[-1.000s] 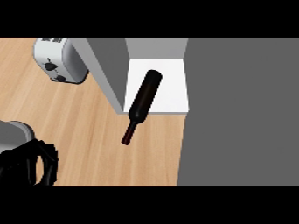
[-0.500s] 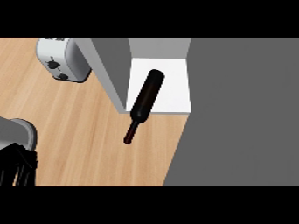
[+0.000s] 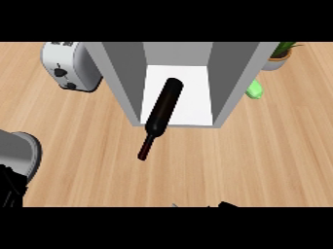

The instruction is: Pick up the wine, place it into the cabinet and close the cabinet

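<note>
Plainly, the dark glass wine bottle (image 3: 160, 116) lies on its side, its thick body resting on the white floor of the open grey cabinet (image 3: 231, 80) while its slim neck sticks out past the cabinet's front lip and over the light wooden surface (image 3: 270, 160). That half-in position looks like the reason the job is not finished: in my judgement a door could not swing shut with the neck in the way, so the bottle needs a push deeper inside first. No door is visible from the head view, so I cannot say where it hangs. The left robot hand (image 3: 0, 192) shows at the near left corner of the surface, black in front of a separate grey object, well apart from the bottle; whether its fingers are spread or curled I cannot tell, as they are dark and partly cut by the view's edge. It holds nothing that I can see. The right robot hand is not clearly in view; only small dark bits show at the near edge. A silver toaster (image 3: 68, 65) stands toward the far left of the surface, just beside the cabinet's left wall, and a green potted plant (image 3: 279, 53) sits at the far right, with a small green object (image 3: 255, 90) just beside the cabinet's right wall.
</note>
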